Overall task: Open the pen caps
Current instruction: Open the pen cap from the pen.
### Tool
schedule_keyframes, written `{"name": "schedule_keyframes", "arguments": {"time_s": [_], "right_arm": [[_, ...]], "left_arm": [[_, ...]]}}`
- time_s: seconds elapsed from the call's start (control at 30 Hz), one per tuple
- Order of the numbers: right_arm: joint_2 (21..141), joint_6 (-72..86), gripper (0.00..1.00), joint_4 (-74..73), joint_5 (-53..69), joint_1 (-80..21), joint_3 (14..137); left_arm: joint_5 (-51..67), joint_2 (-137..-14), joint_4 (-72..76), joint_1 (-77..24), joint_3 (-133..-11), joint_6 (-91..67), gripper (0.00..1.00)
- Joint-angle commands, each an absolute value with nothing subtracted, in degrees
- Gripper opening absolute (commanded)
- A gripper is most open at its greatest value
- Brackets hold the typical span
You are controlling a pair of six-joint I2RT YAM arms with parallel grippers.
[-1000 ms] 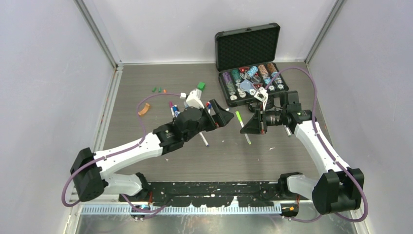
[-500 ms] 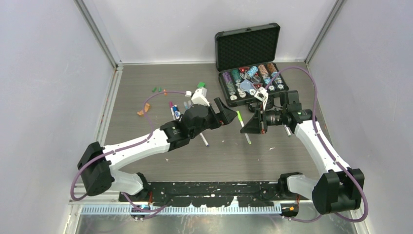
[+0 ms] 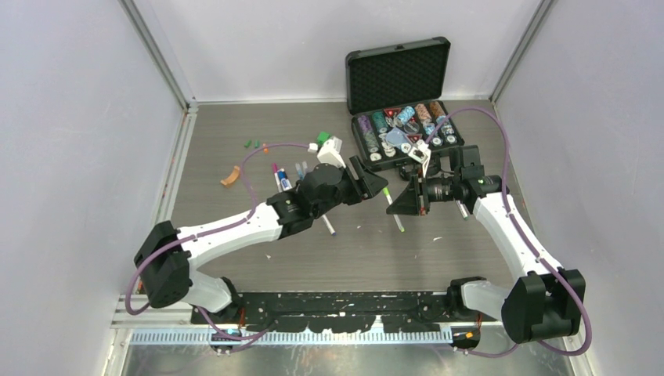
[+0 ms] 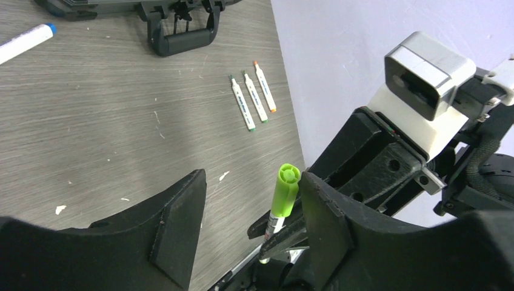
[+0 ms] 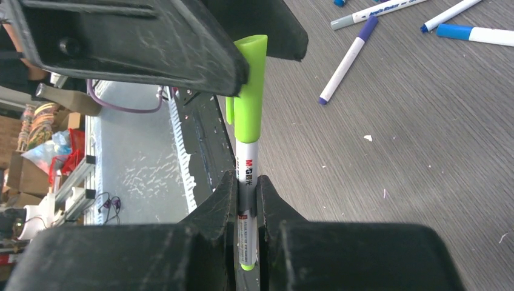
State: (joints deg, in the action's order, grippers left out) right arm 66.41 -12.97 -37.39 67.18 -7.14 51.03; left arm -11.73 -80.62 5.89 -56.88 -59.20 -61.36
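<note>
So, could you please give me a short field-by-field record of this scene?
right gripper: shut on the green pen by its white barrel
left gripper: open, fingers either side of the green cap, not clamped
cap state: on the pen, not yet pulled off
three pens: lying side by side on the table
poker chip case: open, at the far side of the table
</note>
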Motion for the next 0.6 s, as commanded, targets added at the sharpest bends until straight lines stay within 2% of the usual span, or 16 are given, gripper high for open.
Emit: {"name": "schedule_keyframes", "arguments": {"time_s": [0.0, 0.13, 0.57], "right_arm": [[66.6, -13.9, 0.00, -36.9, 68.1, -7.4, 53.4], [66.8, -13.8, 0.00, -36.9, 67.9, -7.5, 53.4], [67.3, -13.8, 0.00, -36.9, 67.7, -7.5, 53.4]], "left_arm": [[-10.2, -82.3, 8.8, -57.2, -62.3, -62.7, 0.57], [-10.3, -83.0, 8.7, -57.6, -62.7, -63.2, 0.49], [-11.4, -84.3, 8.6, -58.2, -63.2, -63.7, 0.39]]}}
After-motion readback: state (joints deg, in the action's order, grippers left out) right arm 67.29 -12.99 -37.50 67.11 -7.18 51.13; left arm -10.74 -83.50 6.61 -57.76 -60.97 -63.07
